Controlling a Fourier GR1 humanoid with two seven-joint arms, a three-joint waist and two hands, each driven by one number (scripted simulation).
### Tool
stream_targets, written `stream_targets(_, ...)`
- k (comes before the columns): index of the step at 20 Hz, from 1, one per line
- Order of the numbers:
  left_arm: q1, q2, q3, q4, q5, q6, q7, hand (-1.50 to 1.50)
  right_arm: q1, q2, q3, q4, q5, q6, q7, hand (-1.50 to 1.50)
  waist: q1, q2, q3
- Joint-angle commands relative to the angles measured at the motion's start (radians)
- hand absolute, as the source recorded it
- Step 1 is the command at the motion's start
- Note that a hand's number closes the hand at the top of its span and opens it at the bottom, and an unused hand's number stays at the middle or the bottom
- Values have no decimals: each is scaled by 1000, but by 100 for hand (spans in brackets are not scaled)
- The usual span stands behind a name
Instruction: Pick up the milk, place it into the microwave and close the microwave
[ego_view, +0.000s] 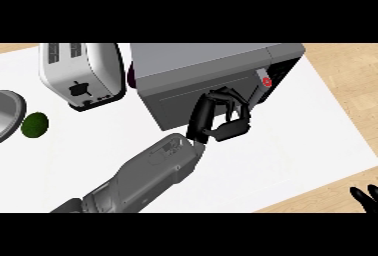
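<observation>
The grey microwave (207, 59) stands at the back middle of the white counter, and its door (177, 105) looks closed against the body. My left hand (221, 117) comes in from the lower left on its grey forearm. It rests against the right part of the door, beside the control strip with a red button (266, 83), and its fingers are relaxed with nothing held. The milk shows nowhere in this view. Only the fingertips of my right hand (365, 197) show at the lower right edge, pointing up and resting.
A silver toaster (81, 74) stands left of the microwave, with a dark object (131, 75) wedged between them. A green round fruit (35, 125) lies at the left beside a grey pan's rim (10, 112). The wooden floor shows beyond the counter's right edge.
</observation>
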Motion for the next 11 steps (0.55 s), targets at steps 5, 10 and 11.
stream_targets(5, -79, 0, 46, 105, 44, 13, -12, 150, -17, -10, 17, -24, -22, 7, 11, -150, -19, 19, -1)
stream_targets(10, -70, 0, 45, 120, 60, 19, -41, 150, -12, -17, 22, -13, -26, 10, 18, -150, -17, 22, -1)
stream_targets(11, -67, 0, 36, 123, 62, 25, -42, 150, -17, -18, 20, -30, -28, 4, 20, -150, -22, 20, -2)
